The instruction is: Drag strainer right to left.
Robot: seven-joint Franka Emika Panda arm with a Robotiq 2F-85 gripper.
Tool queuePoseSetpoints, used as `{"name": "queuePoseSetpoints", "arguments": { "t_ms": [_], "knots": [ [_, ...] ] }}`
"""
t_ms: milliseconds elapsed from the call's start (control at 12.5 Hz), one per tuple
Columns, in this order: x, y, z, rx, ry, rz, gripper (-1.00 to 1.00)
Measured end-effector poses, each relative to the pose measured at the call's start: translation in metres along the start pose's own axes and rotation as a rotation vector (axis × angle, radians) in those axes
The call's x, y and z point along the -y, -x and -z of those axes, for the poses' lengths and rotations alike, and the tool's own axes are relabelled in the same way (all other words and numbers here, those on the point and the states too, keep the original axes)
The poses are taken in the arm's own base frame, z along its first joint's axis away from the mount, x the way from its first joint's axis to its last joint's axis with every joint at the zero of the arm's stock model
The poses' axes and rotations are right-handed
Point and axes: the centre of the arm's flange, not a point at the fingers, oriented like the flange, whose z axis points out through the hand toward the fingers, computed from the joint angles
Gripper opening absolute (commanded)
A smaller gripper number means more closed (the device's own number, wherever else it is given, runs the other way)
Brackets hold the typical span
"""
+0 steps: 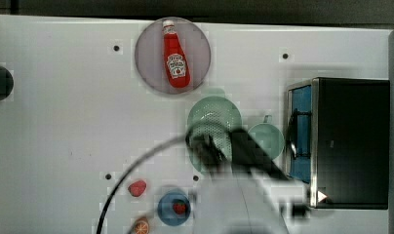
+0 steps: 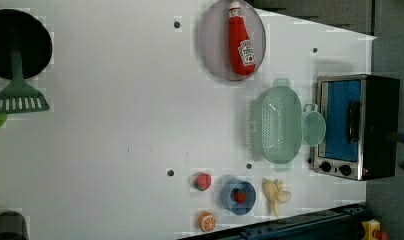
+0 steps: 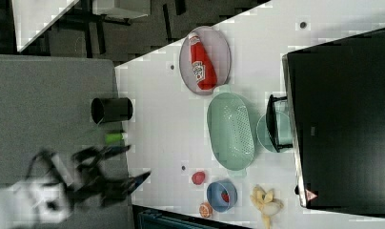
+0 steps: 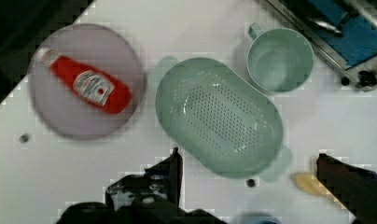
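Note:
The strainer is a pale mint-green oval with tiny holes and tab handles. It lies on the white table between the plate and the toaster oven, also seen as the strainer. It is empty. In the wrist view my gripper is open, its dark fingers spread wide above the table by the strainer's near rim, with nothing held. In the top view the gripper hangs over the strainer's lower part and hides it. In the right view the blurred gripper is far to the strainer's left.
A mint-green mug touches the strainer beside the toaster oven. A ketchup bottle lies on a grey plate. A blue bowl, a banana, a strawberry and an orange half sit near the table's edge.

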Motion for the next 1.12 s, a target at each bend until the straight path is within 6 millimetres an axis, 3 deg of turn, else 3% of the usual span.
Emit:
{"name": "queuePoseSetpoints", "arguments": {
  "t_ms": [80, 240, 320, 480, 800, 1120],
  "knots": [
    [0.012, -0.003, -0.051, 0.042, 0.050, -0.019, 1.00],
    [0.017, -0.006, -0.146, 0.127, 0.150, -0.106, 1.00],
    [0.012, -0.001, -0.186, 0.176, 0.212, -0.159, 1.00],
    [0.009, 0.002, -0.245, 0.201, 0.271, -0.271, 1.00],
    [0.029, 0.002, -0.326, 0.131, 0.199, -0.396, 1.00],
    [0.041, 0.005, -0.370, 0.094, 0.152, -0.513, 1.00]
  ]
}}
